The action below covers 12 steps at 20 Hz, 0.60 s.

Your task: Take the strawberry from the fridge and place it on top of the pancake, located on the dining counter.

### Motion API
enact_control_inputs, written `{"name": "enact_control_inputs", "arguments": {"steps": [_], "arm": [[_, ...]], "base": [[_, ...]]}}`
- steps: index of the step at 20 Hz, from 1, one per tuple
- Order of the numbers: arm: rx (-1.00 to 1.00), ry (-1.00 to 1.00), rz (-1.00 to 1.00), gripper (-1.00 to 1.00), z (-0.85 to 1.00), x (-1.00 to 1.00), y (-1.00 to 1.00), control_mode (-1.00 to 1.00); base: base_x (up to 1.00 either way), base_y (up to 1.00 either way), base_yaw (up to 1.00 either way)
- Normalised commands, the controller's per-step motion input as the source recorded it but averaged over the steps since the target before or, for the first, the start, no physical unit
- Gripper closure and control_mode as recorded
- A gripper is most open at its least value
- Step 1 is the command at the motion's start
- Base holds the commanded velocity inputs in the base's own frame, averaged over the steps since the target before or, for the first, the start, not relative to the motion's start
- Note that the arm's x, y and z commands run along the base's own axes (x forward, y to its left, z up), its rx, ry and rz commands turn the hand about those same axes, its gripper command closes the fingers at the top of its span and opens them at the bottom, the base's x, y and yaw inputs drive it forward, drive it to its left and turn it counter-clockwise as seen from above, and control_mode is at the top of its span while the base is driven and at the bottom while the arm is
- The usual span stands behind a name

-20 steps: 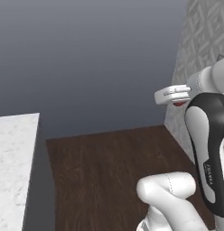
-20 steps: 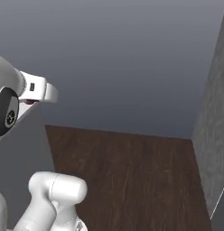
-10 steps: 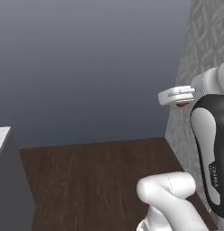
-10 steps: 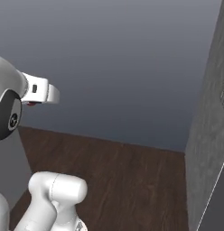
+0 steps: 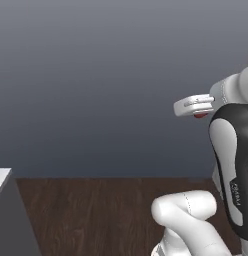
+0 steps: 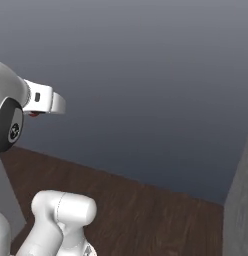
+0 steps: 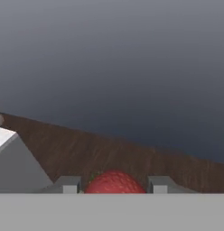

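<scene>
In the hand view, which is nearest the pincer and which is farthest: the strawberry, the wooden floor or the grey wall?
1. The strawberry, right between the fingertips of the pincer, at the bottom middle.
2. The wooden floor, a brown band just beyond it.
3. The grey wall, behind the floor, across the upper part.

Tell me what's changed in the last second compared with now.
The base has turned: the white counter corner has slid to the left edge of the left base view, and the patterned wall left it. The gripper stays shut on the strawberry, the arm held as before.
</scene>
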Motion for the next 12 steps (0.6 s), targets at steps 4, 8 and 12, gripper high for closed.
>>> {"name": "enact_control_inputs", "arguments": {"steps": [4, 8, 12], "arm": [[0.0, 0.0, 0.0, 1.0, 0.0, 0.0, 0.0, 1.0], [0.0, 0.0, 0.0, 1.0, 0.0, 0.0, 0.0, 1.0], [0.0, 0.0, 0.0, 1.0, 0.0, 0.0, 0.0, 1.0]], "base": [[1.0, 0.0, 0.24], [1.0, 0.0, 0.26], [1.0, 0.0, 0.34]]}}
